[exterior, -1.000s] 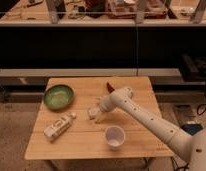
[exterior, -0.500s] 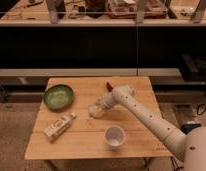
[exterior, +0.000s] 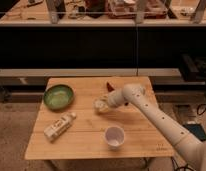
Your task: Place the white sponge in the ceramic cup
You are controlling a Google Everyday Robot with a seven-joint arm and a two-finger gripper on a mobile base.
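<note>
The white sponge is a small off-white block at the middle of the wooden table, at the tip of my gripper. The gripper reaches in from the right on a white arm and sits right at the sponge, just above the tabletop. The ceramic cup is a small round white cup standing upright nearer the front edge, below and a little right of the gripper, apart from it. Its inside looks empty.
A green bowl stands at the table's back left. A white-and-tan bottle lies on its side at the front left. A small red object lies near the back edge behind the arm. Dark shelving stands behind the table.
The gripper with the sponge has shifted slightly toward the back of the table, away from the cup. The cup, bowl and bottle have not moved.
</note>
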